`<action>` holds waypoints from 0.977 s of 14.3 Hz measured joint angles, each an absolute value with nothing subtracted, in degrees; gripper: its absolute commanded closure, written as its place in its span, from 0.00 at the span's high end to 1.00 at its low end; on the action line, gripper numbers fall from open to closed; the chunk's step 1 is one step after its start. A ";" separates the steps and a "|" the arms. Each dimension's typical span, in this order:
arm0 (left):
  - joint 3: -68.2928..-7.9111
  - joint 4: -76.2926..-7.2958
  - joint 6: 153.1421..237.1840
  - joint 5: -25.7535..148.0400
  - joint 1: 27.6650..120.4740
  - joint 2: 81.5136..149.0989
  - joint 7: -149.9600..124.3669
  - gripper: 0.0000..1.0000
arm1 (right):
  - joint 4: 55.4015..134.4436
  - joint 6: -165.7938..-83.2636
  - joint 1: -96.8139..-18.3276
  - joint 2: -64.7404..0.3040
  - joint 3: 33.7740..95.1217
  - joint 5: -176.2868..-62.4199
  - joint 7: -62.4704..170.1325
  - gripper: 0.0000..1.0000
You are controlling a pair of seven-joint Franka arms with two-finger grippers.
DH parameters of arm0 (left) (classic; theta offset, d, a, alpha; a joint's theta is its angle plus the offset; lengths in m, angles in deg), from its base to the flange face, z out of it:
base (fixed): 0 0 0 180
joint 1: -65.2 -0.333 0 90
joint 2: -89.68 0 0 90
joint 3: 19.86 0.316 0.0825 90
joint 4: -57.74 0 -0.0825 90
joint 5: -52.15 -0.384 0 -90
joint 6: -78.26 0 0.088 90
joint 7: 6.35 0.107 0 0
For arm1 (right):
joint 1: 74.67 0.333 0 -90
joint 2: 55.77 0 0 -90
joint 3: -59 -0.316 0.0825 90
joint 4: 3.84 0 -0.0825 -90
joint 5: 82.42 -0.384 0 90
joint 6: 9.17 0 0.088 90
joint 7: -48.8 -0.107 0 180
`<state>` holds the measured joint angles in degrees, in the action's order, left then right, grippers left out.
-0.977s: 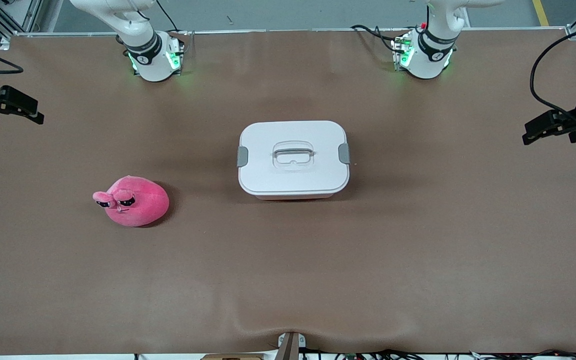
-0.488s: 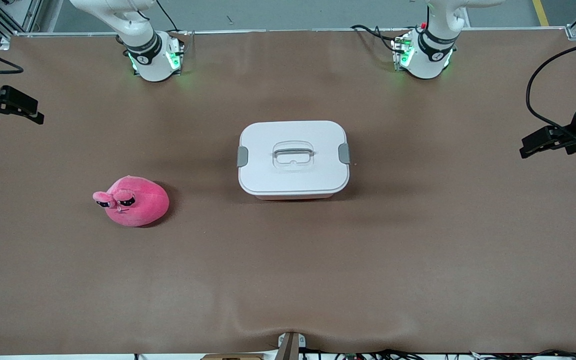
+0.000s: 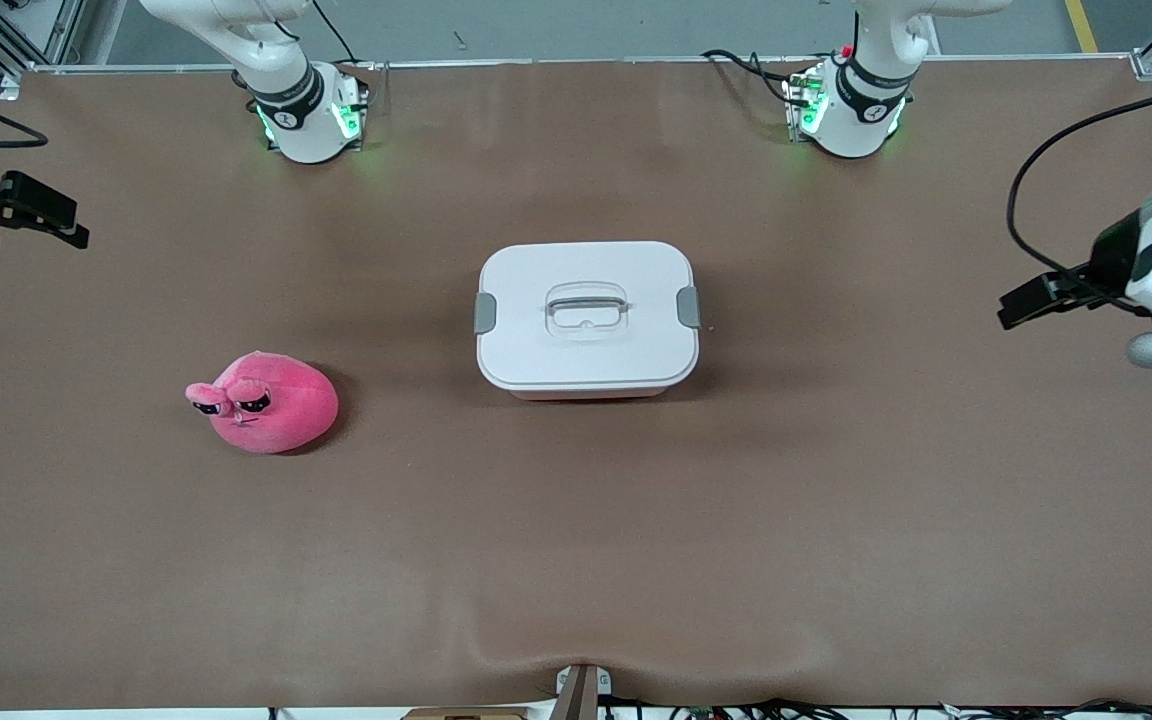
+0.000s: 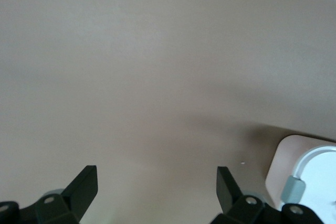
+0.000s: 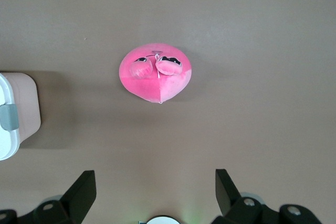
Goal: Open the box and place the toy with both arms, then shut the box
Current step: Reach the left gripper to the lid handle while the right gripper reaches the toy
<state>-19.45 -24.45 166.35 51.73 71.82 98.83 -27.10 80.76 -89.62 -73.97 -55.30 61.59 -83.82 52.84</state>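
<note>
Centrally, the box sits lidded on the desk, the toy at its 8 o'clock, apart. The left end effector hovers spread at the box's 3 o'clock; the right end effector hangs spread at 10 o'clock, both empty.

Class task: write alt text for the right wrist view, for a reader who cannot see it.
A pink plush toy with two stalk eyes lies alone on the brown table, with the open right gripper hanging above it, holding nothing. One end of the box, white lid and grey clip on, shows at the picture's edge.
</note>
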 measured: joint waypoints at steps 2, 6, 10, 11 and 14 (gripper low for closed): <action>-19.53 -24.44 166.37 51.74 73.77 99.70 -32.67 1.00 | 80.75 -89.61 -73.97 -55.30 61.58 -83.82 52.84 1.00; -19.60 -24.41 166.91 51.95 76.66 100.58 -42.85 1.00 | 80.76 -89.59 -73.95 -55.28 61.57 -83.82 52.84 1.00; -19.65 -24.41 168.06 54.59 78.53 101.30 -51.32 1.00 | 80.75 -89.64 -73.94 -55.27 61.53 -83.82 52.85 1.00; -19.67 -24.41 168.64 54.99 79.19 101.53 -53.43 1.00 | 80.75 -89.75 -73.92 -55.20 61.48 -83.83 52.86 1.00; -19.74 -24.40 169.30 55.27 82.63 102.23 -60.97 1.00 | 80.75 -90.67 -73.33 -54.50 61.19 -83.86 52.92 1.00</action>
<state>-19.74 -24.40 169.30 55.27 82.63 102.23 -60.97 80.75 -90.67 -73.33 -54.50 61.19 -83.86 52.92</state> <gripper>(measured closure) 0.000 0.000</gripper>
